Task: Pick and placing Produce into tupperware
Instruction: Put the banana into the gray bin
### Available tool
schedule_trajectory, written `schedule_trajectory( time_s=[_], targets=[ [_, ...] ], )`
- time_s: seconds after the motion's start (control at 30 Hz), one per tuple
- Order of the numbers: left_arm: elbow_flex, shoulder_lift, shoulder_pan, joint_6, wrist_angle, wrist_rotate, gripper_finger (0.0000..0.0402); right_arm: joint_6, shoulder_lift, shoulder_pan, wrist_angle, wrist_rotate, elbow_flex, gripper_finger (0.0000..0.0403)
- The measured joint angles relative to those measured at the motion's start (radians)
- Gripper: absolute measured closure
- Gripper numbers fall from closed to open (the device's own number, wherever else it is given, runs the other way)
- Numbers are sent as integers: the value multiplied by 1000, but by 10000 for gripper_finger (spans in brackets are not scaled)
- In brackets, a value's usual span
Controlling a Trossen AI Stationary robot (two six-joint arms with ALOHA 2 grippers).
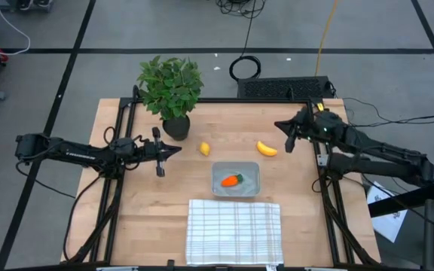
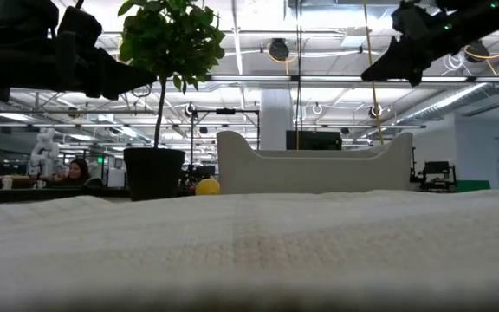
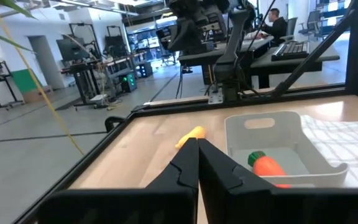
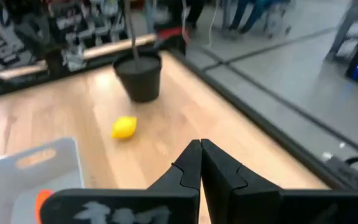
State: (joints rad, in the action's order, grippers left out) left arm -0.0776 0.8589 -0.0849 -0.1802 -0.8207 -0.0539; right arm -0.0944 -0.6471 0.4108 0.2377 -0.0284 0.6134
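The orange carrot point(image 1: 232, 181) with its green top lies inside the translucent tupperware point(image 1: 252, 172) at mid-table; the left wrist view also shows the carrot point(image 3: 267, 167) in it. The yellow banana point(image 1: 266, 148) lies on the wood beyond the tupperware's right corner. The lemon point(image 1: 204, 148) rests on the table beside the plant pot. My left gripper point(image 1: 173, 149) hovers shut, left of the lemon, pointing right. My right gripper point(image 1: 277, 125) hovers shut, just beyond and right of the banana. Both hang well above the table in the low view, the left gripper point(image 2: 150, 74) and the right gripper point(image 2: 367, 76).
A leafy potted plant point(image 1: 170, 90) stands at the far left of the table, near the lemon. A white grid-striped cloth point(image 1: 234, 231) lies at the near edge, just in front of the tupperware. Bare wood point(image 1: 300, 203) lies right of the tupperware.
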Motion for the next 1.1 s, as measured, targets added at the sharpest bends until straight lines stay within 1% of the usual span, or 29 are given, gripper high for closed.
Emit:
schedule_trajectory(
  time_s=[0.2,0.53,0.67,0.77,0.93,1.03,1.1],
  targets=[
    [0,0,0,1,1,0,382,16,-145,75,119,93,108,403],
    [0,0,0,1,2,0,376,28,-376,213,167,283,179,403],
    [0,0,0,6,2,0,376,46,-448,239,263,364,222,402],
    [0,0,0,5,5,0,376,54,-481,237,294,371,237,394],
    [0,0,0,5,19,0,376,62,-514,237,339,372,249,362],
    [0,0,0,5,40,0,376,78,-530,237,387,371,249,326],
    [0,0,0,5,49,0,376,92,-538,237,406,371,249,294]
  ],
)
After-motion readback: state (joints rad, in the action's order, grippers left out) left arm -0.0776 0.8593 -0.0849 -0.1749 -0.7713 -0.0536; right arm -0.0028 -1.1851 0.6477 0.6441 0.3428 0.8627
